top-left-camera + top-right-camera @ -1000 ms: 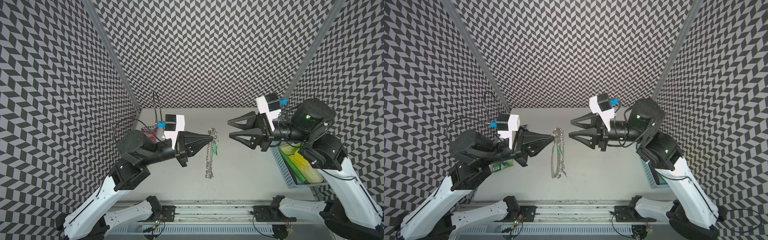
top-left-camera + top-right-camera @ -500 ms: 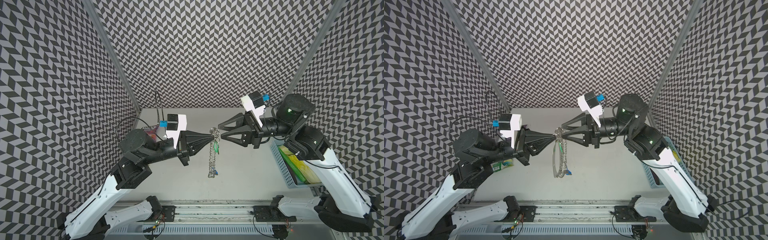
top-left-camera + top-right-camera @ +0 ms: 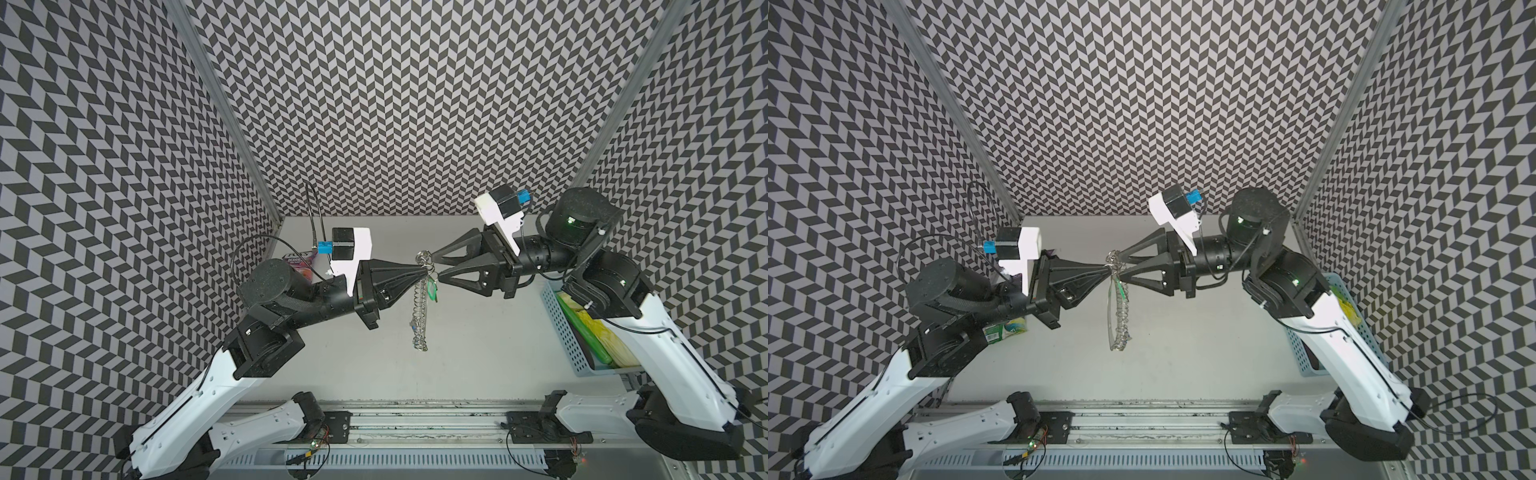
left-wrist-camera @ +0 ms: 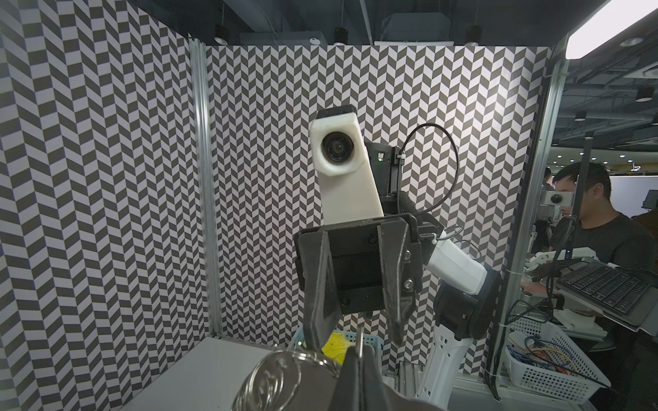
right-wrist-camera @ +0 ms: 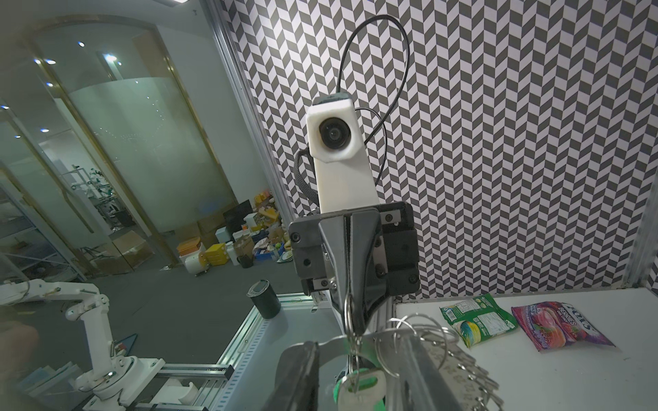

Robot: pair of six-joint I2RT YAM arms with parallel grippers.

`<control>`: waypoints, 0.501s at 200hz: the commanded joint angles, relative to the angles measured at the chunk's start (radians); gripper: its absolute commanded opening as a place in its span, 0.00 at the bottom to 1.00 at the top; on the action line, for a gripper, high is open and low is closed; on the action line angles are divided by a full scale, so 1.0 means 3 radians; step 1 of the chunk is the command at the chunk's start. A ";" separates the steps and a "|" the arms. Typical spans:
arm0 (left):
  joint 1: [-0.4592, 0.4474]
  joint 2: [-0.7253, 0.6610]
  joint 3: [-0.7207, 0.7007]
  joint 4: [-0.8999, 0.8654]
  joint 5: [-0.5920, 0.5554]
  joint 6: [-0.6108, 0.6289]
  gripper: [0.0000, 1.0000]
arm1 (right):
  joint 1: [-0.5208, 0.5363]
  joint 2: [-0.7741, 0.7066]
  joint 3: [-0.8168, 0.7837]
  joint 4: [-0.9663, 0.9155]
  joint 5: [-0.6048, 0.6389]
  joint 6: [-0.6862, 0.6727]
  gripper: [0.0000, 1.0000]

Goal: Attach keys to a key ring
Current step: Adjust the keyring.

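Silver wire loops (image 3: 417, 328) fringe the key ring (image 3: 419, 305), which hangs edge-on above the counter (image 3: 478, 353), lower end nearest. Higher up, the green-tagged key (image 3: 432, 288) dangles against it. The left pincer (image 3: 424, 272) is clamped on the plate's top, and the right pincer (image 3: 436, 268) stands parted astride key and loops. Closing off-centre could nip a wrong loop or swing the plate, so the key slips away.

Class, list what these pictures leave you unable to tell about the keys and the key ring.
- Whether the green-tagged key is threaded onto the key ring: blurred and cut off by the edge in the right wrist view, too small in both top views.
- The flat face of the key ring: edge-on in both top views, mostly cut off in the left wrist view.
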 commanded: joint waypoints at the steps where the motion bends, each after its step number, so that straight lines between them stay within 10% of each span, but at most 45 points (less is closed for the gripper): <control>1: -0.0013 -0.0051 0.0010 0.0234 -0.0036 0.0042 0.00 | 0.0036 0.0023 -0.0023 0.0046 0.0015 -0.0029 0.41; 100: -0.0013 -0.0066 -0.0034 0.0310 -0.0056 0.0042 0.00 | 0.0149 0.0124 0.0040 0.0075 0.0070 -0.0024 0.26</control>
